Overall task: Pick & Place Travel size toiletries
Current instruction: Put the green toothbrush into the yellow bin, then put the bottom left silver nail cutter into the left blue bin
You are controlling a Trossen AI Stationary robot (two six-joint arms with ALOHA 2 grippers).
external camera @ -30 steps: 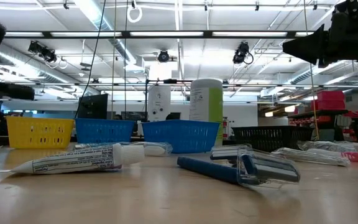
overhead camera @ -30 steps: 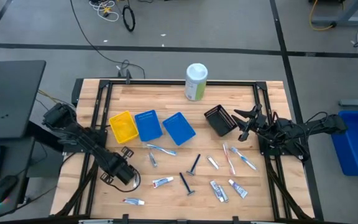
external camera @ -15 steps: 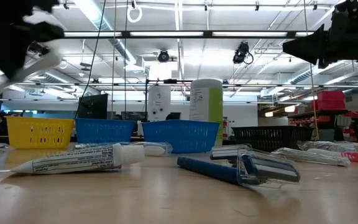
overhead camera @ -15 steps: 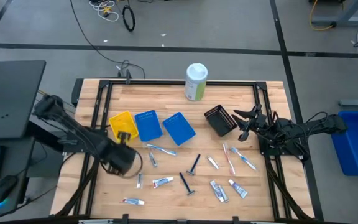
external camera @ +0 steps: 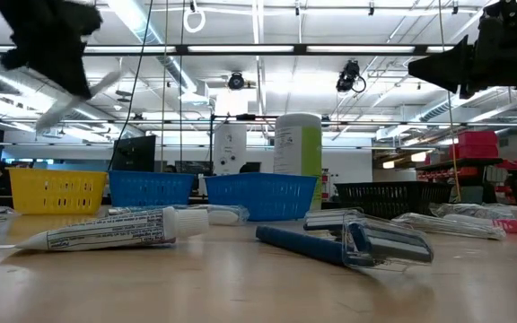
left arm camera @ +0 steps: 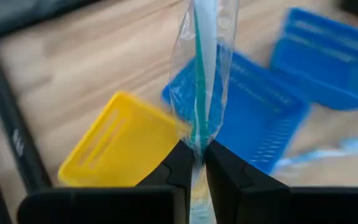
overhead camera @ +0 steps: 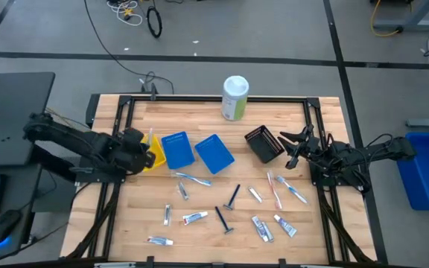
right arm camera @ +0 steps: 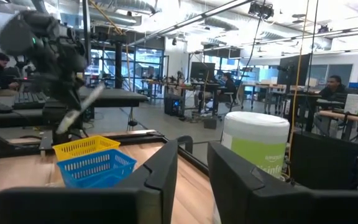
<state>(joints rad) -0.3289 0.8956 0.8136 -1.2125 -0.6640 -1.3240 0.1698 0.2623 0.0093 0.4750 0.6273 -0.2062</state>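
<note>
My left gripper [overhead camera: 150, 153] hangs over the yellow tray [overhead camera: 158, 159] at the table's left and is shut on a toothbrush in a clear wrapper [left arm camera: 201, 74]. In the low view that toothbrush [external camera: 74, 100] slants down below the gripper [external camera: 48, 40]. My right gripper [overhead camera: 292, 149] waits open in the air beside the black tray [overhead camera: 263, 144]. Other toiletries lie flat on the wood: toothpaste tubes [overhead camera: 194, 217] [overhead camera: 160, 240], razors [overhead camera: 222, 219] [overhead camera: 233, 196] and wrapped toothbrushes [overhead camera: 192, 179] [overhead camera: 275, 190]. My left gripper pinches the wrapped toothbrush between its two fingers [left arm camera: 182, 165] near the middle of the wrapper [left arm camera: 197, 142]. The fingers lie across it. It is lifted clear and sticks out on both sides of the fingers, slanting down over the yellow tray [left arm camera: 123, 143].
Two blue trays [overhead camera: 176, 149] [overhead camera: 214, 152] sit right of the yellow one. A tall white-green canister [overhead camera: 234, 97] stands at the far edge. A black frame borders the table. People sit at desks in the room behind [right arm camera: 334, 87].
My left gripper rose from the table's near-left part and swung toward the far edge until it was over the yellow tray, carrying the wrapped toothbrush lifted clear. A small tube on the wood where the gripper was came into sight. The right arm kept still.
</note>
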